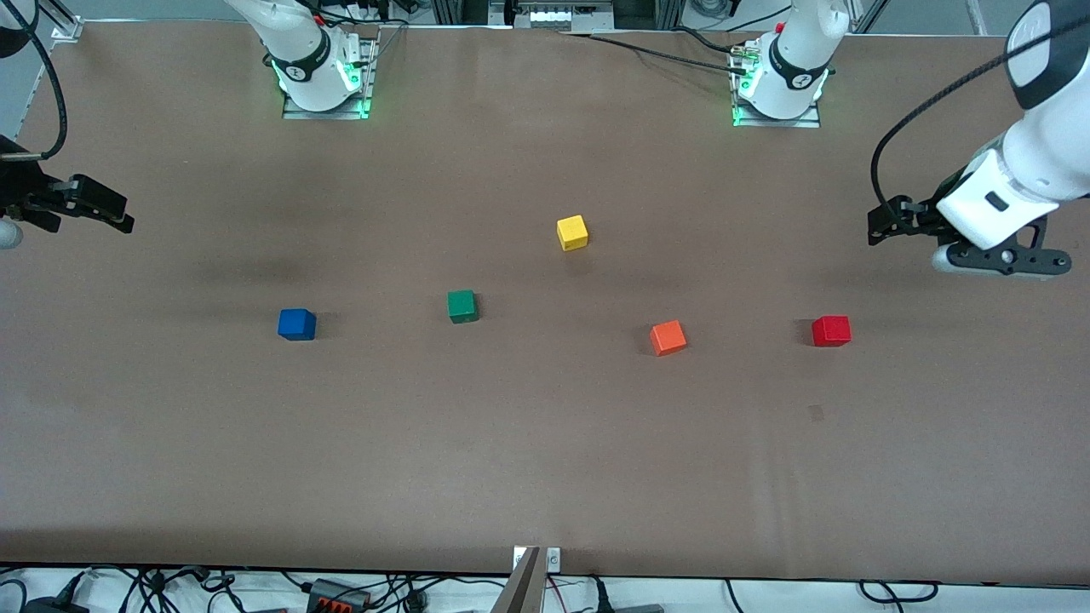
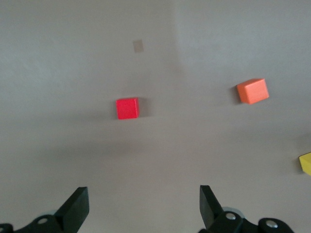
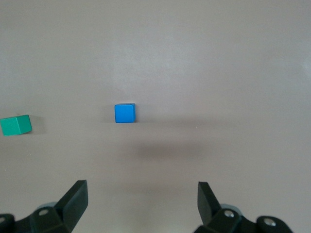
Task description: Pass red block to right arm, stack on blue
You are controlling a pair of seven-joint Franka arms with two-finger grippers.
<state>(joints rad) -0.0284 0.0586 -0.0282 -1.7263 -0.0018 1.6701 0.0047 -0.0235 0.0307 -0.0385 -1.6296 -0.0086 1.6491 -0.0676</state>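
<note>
Right, both our pincers hang wide open and empty. Left pincer point(image 2: 144, 206) hovers above the tabletop point(image 1: 545, 477), small bright red cube point(image 2: 127, 108) just ahead; we'd centre, then descend. Right pincer point(image 3: 142, 204) waits near the deep-blue cube point(image 3: 125, 113).

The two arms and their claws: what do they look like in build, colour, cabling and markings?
Both arms have glossy white shells with black joint bands; green lights glow at their bases. The left claw is black, wedge-tipped fingers, a black cable looping above. The right claw is black too, fingers alike.
</note>
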